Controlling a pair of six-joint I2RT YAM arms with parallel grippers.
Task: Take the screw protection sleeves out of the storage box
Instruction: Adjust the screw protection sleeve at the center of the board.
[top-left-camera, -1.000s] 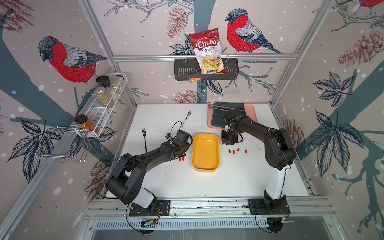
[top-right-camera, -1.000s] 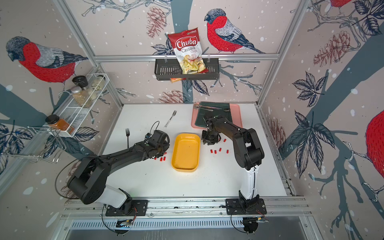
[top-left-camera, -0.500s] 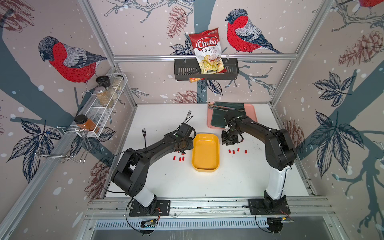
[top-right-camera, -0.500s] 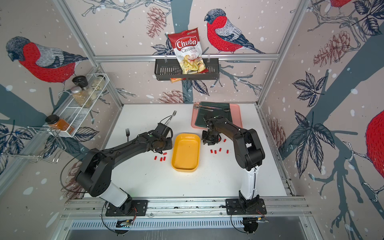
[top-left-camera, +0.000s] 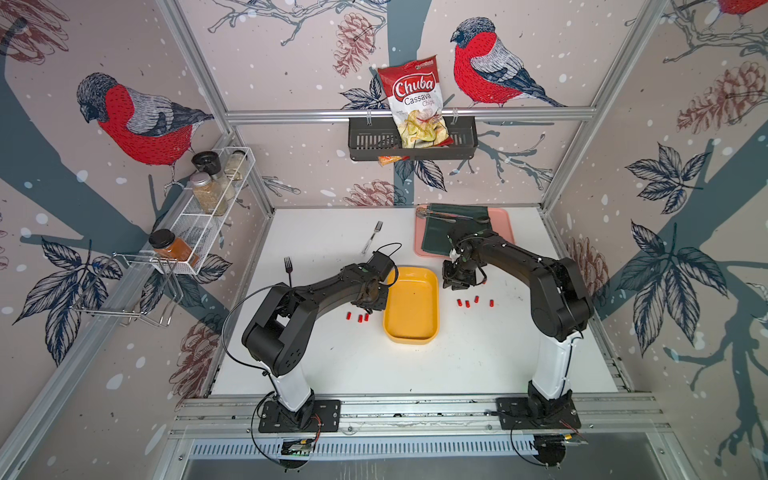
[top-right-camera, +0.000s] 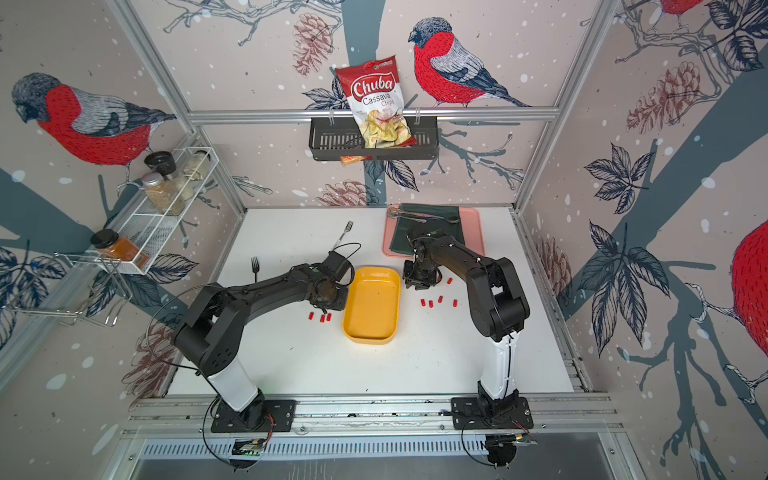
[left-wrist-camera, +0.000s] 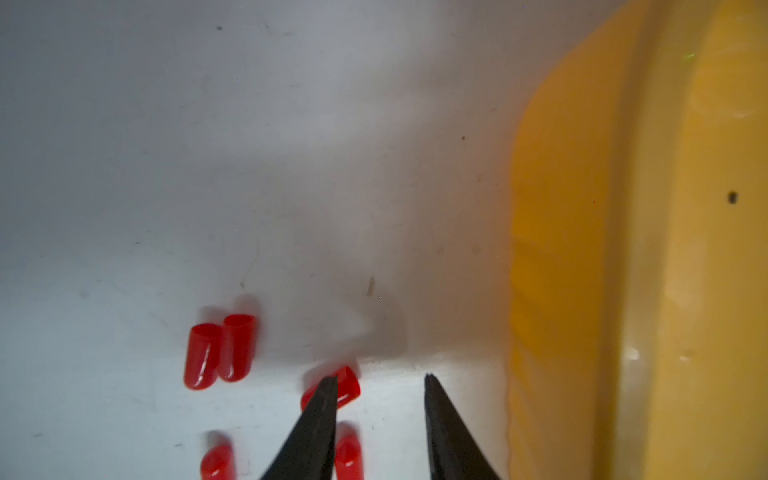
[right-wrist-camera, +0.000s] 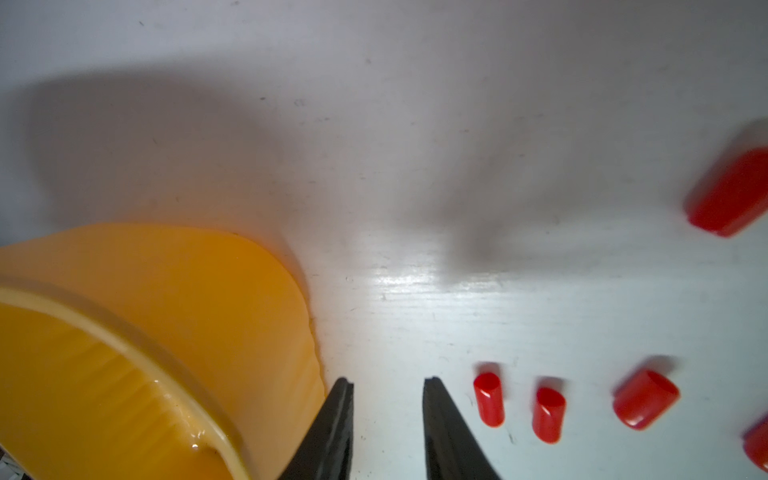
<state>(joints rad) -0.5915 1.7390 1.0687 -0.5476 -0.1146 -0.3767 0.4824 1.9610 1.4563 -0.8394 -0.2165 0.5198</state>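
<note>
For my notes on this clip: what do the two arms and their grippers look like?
The left arm and right arm are matte black with chunky rounded joints, each on a white lower segment above a black base plate. A thin black cable loops off the left arm. The left gripper and right gripper have slim black fingers tapering to points.

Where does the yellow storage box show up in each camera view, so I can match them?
Top view: storage box at the middle of the white table.
Top view: same spot.
Left wrist: its outer wall beside the left gripper, opposite the sleeves.
Right wrist: its rounded corner beside the right gripper.
Shared landmark: red sleeves lying on the table either side of the box.
</note>
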